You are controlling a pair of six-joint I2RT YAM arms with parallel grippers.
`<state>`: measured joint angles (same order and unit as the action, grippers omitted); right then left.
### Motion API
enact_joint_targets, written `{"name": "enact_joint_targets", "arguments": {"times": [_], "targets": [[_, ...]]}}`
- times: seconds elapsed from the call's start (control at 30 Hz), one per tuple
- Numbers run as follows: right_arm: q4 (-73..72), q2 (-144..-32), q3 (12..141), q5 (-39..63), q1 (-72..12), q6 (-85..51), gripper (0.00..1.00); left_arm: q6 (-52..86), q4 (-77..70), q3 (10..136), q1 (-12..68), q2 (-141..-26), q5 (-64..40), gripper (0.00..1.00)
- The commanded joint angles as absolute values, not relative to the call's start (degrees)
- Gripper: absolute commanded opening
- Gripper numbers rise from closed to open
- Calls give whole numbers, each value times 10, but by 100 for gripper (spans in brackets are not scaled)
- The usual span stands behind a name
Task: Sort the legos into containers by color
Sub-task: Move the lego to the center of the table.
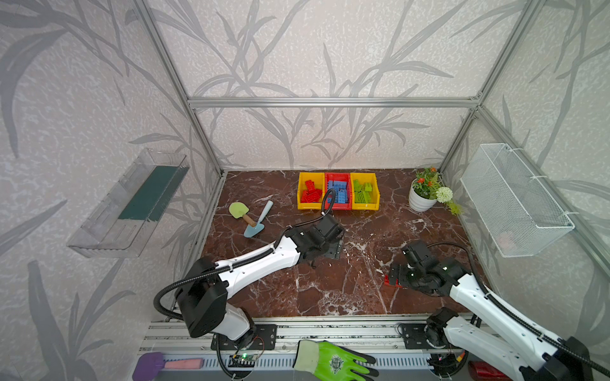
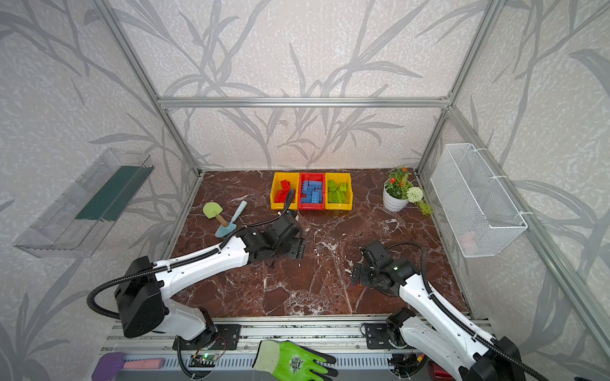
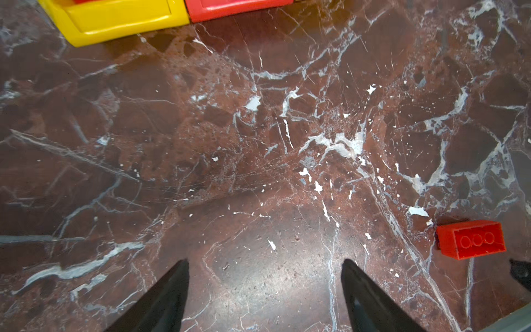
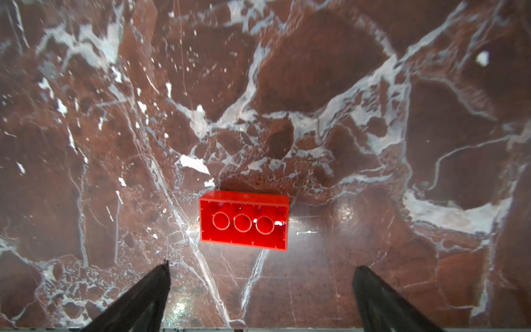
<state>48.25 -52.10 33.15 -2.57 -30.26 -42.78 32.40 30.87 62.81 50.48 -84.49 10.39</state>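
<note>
While all the other bricks already sit in bins, one small red plastic lego brick lies alone on the dark red marble counter. It is flipped studs-down w/ its hollow underside and three tubes facing up, well apart from the bin row at the back. The right tool hangs close over it, jaws wide and empty, bracketing the brick's long axis, so closing would prob. pinch its short ends. The left tool, also parted w/ nothing between, sits over bare counter nearer the bins, apparently out of the way. Red bricks fill the yellow end bin. Blue bricks fill the red middle bin and lime-green bricks the other yellow bin. The stray belongs w/ the reds.
</note>
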Motion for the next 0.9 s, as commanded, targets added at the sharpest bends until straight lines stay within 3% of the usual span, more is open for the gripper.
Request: {"name": "enact_joint_targets", "arguments": {"times": [0.0,0.37,0.87], "targets": [[446,-548,326,-37,-320,-470,99,341,293,601,496,-821,148,84],[408,-661,343,-36,-328,-463,98,362,266,534,405,-753,122,85],[427,-783,416,-55,-354,-447,73,375,240,481,337,-706,104,85]]}}
